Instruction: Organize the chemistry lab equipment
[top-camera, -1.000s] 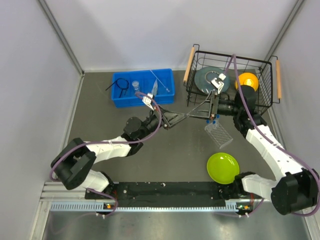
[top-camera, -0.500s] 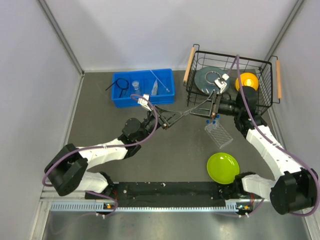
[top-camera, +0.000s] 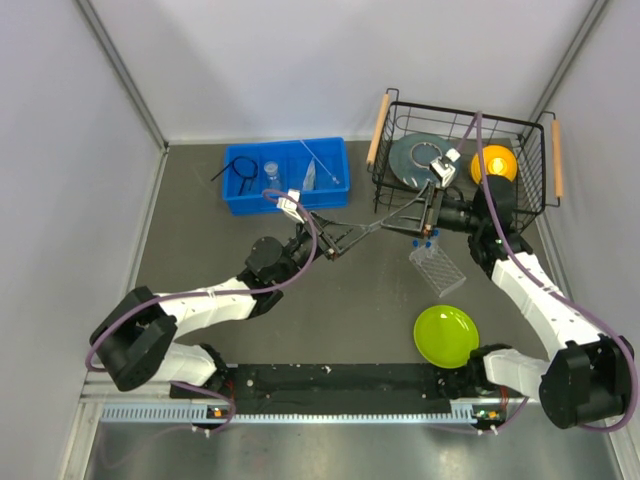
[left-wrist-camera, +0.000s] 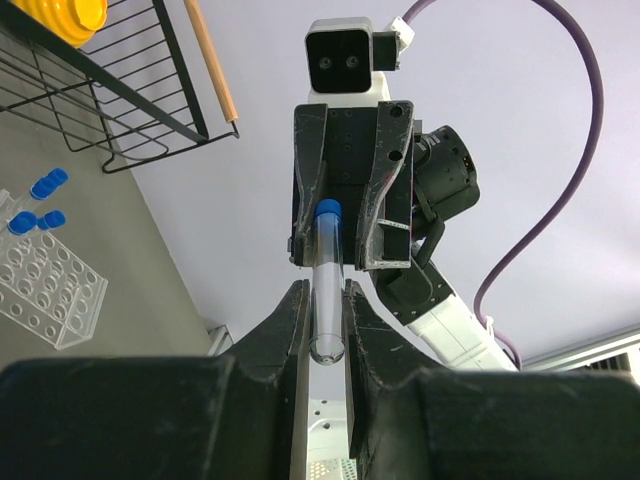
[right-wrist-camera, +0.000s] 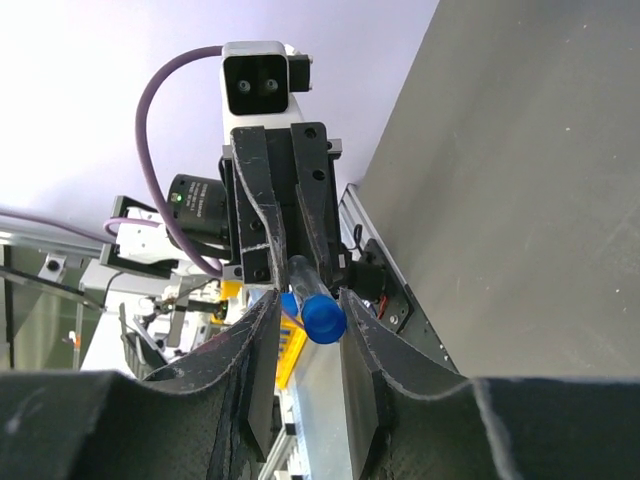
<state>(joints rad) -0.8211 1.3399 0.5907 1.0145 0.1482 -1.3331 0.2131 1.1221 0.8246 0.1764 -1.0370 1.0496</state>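
A thin clear tube with a blue cap (left-wrist-camera: 327, 250) hangs in the air between the two arms, above the table's middle (top-camera: 377, 224). My left gripper (left-wrist-camera: 325, 290) is shut on its rounded bottom end. My right gripper (right-wrist-camera: 308, 300) faces it and is closing round the capped end (right-wrist-camera: 322, 315). The clear perforated rack (top-camera: 438, 266) lies just below the right gripper, with a few blue-capped tubes (top-camera: 428, 240) in it. The black ring (top-camera: 242, 167), the small jar (top-camera: 271, 168) and the clear packet (top-camera: 310, 176) lie in the blue bin (top-camera: 285, 207).
A black wire basket (top-camera: 460, 110) at the back right holds a grey dish (top-camera: 410, 155) and an orange bowl (top-camera: 494, 160). A lime-green plate (top-camera: 445, 335) lies near the right arm's base. Grey walls close in both sides.
The right jaws have narrowed onto the tube's capped end. Both grippers barely moved, with the left still holding the tube.
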